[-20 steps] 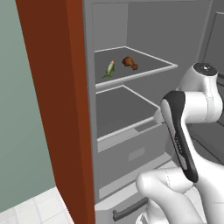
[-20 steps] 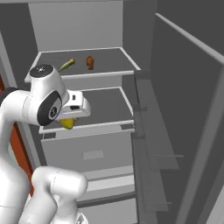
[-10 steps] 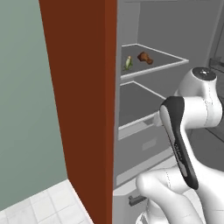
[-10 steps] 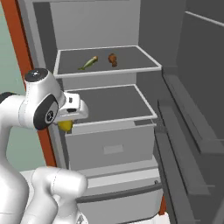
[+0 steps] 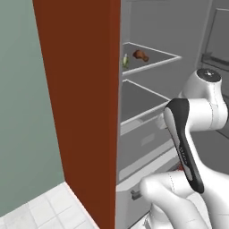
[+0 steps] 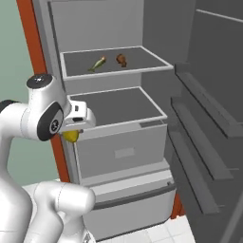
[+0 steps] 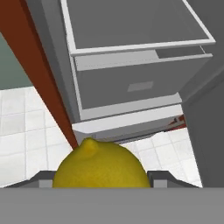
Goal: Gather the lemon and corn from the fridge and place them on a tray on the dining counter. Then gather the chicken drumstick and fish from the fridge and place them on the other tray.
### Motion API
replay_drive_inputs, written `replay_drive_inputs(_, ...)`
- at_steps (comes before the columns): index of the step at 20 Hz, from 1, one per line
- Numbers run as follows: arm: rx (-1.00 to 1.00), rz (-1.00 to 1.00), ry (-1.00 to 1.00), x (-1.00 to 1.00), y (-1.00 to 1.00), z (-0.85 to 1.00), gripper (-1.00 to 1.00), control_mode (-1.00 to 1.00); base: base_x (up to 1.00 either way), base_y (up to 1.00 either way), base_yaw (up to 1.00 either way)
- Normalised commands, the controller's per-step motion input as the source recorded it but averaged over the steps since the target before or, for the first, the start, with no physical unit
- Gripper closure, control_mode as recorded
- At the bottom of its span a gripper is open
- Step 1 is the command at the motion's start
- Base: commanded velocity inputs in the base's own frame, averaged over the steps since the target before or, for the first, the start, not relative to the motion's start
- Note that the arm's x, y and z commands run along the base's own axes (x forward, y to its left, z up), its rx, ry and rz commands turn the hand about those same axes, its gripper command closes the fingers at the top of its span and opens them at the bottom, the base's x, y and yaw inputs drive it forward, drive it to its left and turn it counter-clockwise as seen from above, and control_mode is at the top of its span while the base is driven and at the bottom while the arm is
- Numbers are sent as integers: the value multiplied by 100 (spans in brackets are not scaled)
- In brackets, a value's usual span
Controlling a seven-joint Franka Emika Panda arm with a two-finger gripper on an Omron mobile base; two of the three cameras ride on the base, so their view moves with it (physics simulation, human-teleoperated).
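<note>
Got lemon [image 7: 101, 164] clamped in gripper [image 6: 71, 135], jaws on its two sides, my guess so it rides secure toward dining counter tray. Lemon sits right at fingertips; nipple end points away from hand, toward floor tiles, long axis along the reach. Beyond gripper: fridge drawer [image 7: 135, 81], empty shelf above. Farther, top shelf: corn [image 6: 97, 63] lying flat, long axis diagonal, drumstick [image 6: 122, 59] just beside it. Fish I can't spot.
</note>
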Motion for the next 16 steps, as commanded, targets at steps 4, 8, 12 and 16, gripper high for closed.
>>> replay_drive_inputs(4,0,0,0,0,0,0,100,100,-27,54,-36)
replay_drive_inputs(8,0,0,0,0,0,0,100,100,-34,52,-39)
replay_drive_inputs(12,0,0,0,0,0,0,100,100,-41,44,-39)
replay_drive_inputs(16,0,0,0,0,0,0,100,100,-51,25,-40)
